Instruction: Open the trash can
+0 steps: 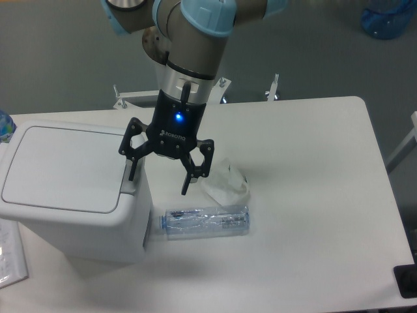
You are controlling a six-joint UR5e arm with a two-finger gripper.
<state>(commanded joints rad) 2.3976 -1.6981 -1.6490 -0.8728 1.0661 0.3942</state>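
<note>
The trash can [65, 195] is a big white box at the left of the table, its flat lid down and a grey push tab [132, 176] on its right edge. My gripper [158, 184] hangs open just right of the can, fingers spread wide. Its left finger [131, 171] is over the grey tab; whether it touches cannot be told. The right finger [187, 184] points down at the table beside the can. Nothing is between the fingers.
A clear plastic bottle [205, 222] lies on its side against the can's right wall. A crumpled white tissue [227, 183] sits just behind the bottle. Papers [10, 261] lie at the table's left front edge.
</note>
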